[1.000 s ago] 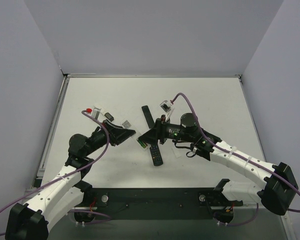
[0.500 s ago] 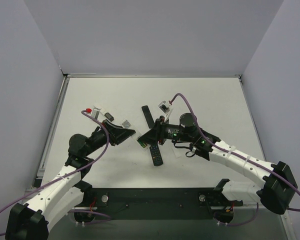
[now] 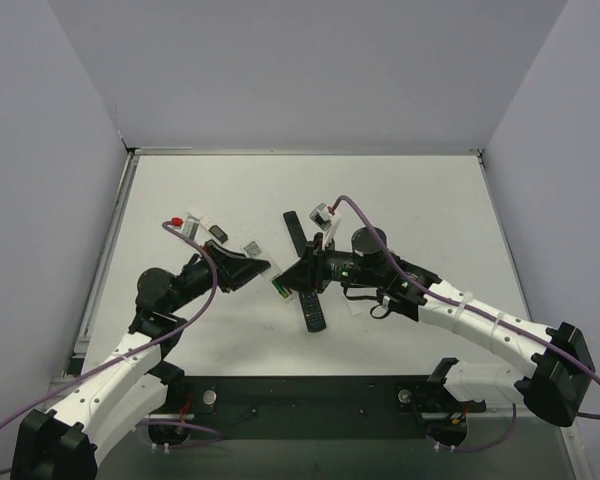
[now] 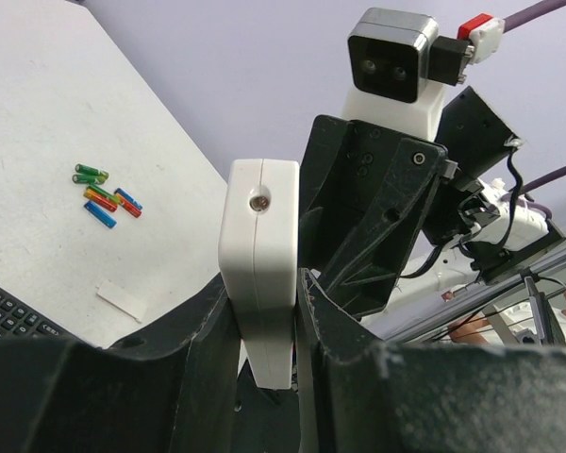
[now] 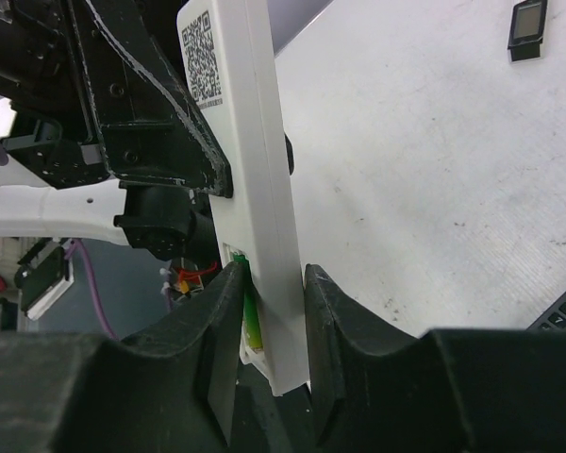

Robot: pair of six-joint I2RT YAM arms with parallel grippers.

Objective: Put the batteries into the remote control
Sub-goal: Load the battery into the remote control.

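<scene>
While left gripper [image 4: 264, 304] is clamping the remote control [image 4: 258, 236], right gripper [image 5: 269, 311] is pinching across its bay, apparently seating a green battery [image 5: 251, 319]; next needs squeezing flush.

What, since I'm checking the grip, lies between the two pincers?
The remote: the left pincer clamps one end, and the right pincer straddles the other, where a green battery sits inside. Both wrist views show it.
</scene>
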